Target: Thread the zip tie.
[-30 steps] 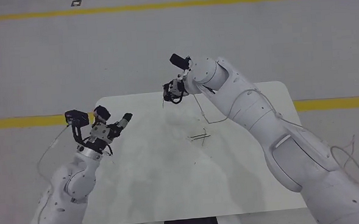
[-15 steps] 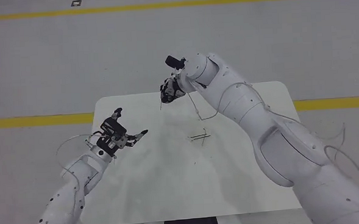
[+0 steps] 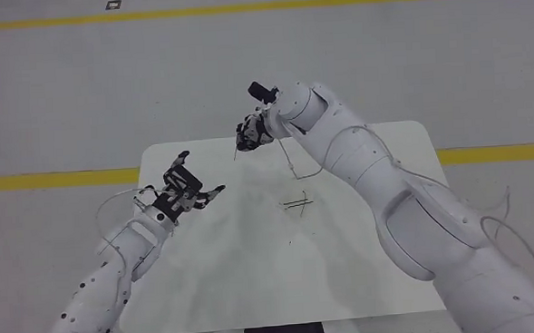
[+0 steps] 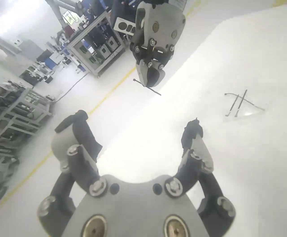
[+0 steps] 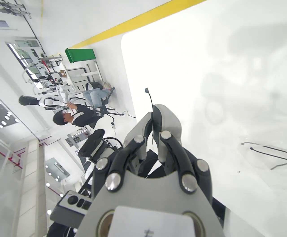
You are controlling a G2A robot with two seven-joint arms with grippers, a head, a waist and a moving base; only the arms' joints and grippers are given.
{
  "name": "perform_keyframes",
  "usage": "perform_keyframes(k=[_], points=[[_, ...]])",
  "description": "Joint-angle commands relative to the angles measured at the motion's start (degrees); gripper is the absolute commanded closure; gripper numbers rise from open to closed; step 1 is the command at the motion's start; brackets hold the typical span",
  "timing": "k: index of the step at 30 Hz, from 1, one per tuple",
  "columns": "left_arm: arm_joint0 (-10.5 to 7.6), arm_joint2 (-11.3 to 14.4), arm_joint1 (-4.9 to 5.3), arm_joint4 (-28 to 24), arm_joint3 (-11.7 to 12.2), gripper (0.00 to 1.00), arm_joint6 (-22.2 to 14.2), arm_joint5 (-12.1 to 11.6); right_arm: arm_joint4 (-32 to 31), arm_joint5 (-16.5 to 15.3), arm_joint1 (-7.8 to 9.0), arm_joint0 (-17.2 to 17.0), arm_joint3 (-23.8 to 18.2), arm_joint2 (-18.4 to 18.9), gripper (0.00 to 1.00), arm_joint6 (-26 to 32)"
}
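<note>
The right pincer (image 5: 154,113) is clamped on a zip tie (image 5: 149,98), held in the air near the surface's (image 3: 345,262) far edge. The left pincer (image 4: 138,121) gapes wide, holding nothing. The spare ties (image 4: 240,102) lie crossed mid-surface. The held tie's middle is hidden between the pads.

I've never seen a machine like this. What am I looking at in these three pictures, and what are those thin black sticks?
It is a robot with two white arms, each ending in a two-fingered gripper. The wide picture looks down from a camera above the arms onto a white table. The other two come from cameras on the wrists. The right gripper is shut on a thin black zip tie. The left gripper is open and holds nothing. The sticks are a few more zip ties, lying crossed on the table.
</note>
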Motion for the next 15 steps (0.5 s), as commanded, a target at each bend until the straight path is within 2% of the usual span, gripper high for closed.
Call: perform_keyframes(k=[1, 3, 6, 7, 9, 10, 15], points=[[-2.38, 4.6, 2.46, 0.0, 0.7, 0.00, -0.5, 3.7, 0.7, 0.0, -0.57, 0.2, 1.2, -0.1, 1.00, -0.4], [-5.39, 9.8, 5.02, 0.0, 1.8, 0.00, -0.7, 7.7, 1.6, 0.0, -1.35, 0.4, 2.8, -0.3, 1.00, -0.7], [-9.66, 17.1, 7.92, 0.0, 3.2, 0.00, -0.4, 13.1, 3.0, 0.0, -2.46, 0.8, 5.0, -0.5, 1.00, -1.2], [-11.64, 20.3, 8.97, 0.0, 3.8, 0.00, -0.4, 15.7, 3.7, 0.0, -2.99, 1.0, 6.1, -0.6, 1.00, -1.3], [-14.39, 25.0, 10.21, 0.0, 4.3, 0.00, -0.1, 19.0, 4.5, 0.0, -3.80, 1.3, 7.7, -0.8, 1.00, -1.4], [-14.93, 25.8, 10.41, 0.0, 4.4, 0.00, 0.1, 19.3, 4.7, 0.0, -4.07, 1.5, 8.2, -0.9, 1.00, -1.4], [-14.93, 25.8, 10.41, 0.0, 4.4, 0.00, 0.1, 19.3, 4.7, 0.0, -4.07, 1.5, 8.2, -0.9, 1.00, -1.4]])
